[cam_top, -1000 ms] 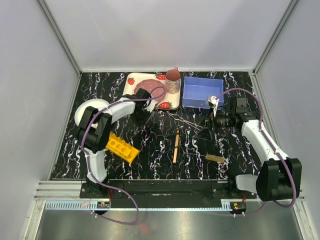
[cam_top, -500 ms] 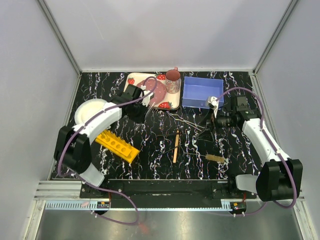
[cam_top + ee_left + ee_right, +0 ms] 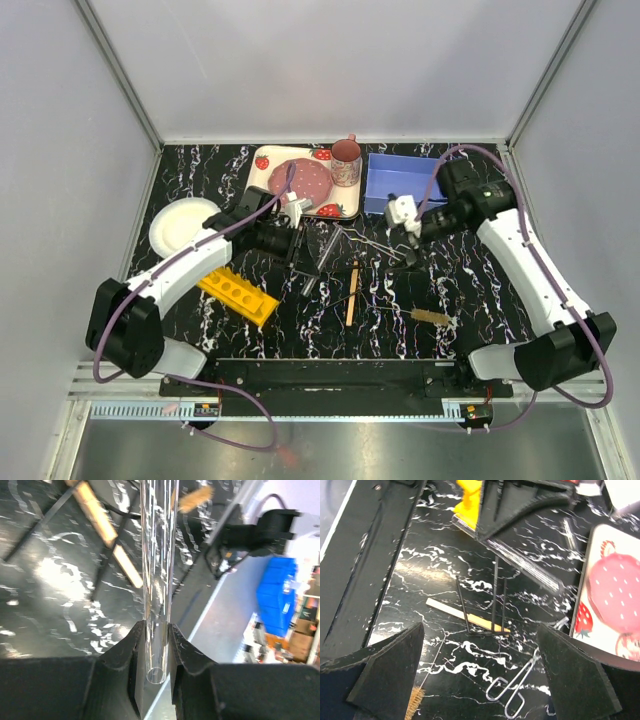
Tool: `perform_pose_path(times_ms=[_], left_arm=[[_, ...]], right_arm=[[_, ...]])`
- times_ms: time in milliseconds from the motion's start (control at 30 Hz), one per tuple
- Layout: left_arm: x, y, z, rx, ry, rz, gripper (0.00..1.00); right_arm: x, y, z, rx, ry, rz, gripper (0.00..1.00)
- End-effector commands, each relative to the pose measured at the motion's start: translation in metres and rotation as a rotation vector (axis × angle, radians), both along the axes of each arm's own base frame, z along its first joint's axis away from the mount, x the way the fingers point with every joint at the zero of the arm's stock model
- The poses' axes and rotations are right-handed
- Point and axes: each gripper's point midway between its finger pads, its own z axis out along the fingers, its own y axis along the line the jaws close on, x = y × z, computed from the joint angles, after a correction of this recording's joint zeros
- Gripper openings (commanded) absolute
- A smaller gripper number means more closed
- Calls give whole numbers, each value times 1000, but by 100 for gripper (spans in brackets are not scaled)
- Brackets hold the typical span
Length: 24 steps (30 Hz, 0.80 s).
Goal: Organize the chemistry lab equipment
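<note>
Tube (image 3: 159, 555) clenched in left gripper (image 3: 154, 630) at mid-frame, not yet in rack (image 3: 238, 292) lower left; stick (image 3: 352, 292), brush (image 3: 432, 316), tongs (image 3: 514, 689) loose at centre; right gripper (image 3: 480, 665) agape, empty.

Yellow rack (image 3: 237, 293) lies at eight o'clock, wooden stick (image 3: 352, 292) at five, tan brush (image 3: 432, 316) at four, wire tongs (image 3: 378, 245) at three, clear tube (image 3: 159, 555) gripped centrally.

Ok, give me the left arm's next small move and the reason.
Probably swing the left tool toward the right gripper and hand the glass tube over to it. The tool is shut on one end of the tube, and the right gripper is open and empty.
</note>
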Motion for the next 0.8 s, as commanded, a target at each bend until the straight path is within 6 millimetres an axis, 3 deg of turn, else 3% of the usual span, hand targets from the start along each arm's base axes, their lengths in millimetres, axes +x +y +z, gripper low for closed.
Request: perform_pose_path(times_ms=[0,133,200,367,700,767], left_arm=[[-32,-25,58,-247,38,-103,11],[-47,-32,65,-277,86,-144,11],[-53,-37,68,-289,101,-169,12],[-58,-50,74,-299,125,-216,12],[-70,-67,77,-307,182,-289,12],[-73,-69,77,-310,192,-302,13]], right_arm=[[-17,17,1,-143,-136,127,100],[-30,24,27,-183,-188,166,100],[-35,28,28,-213,-210,191,100],[-29,24,3,-379,-291,220,100],[-18,38,-36,-572,-422,276,100],[-14,40,-44,-608,-450,277,95]])
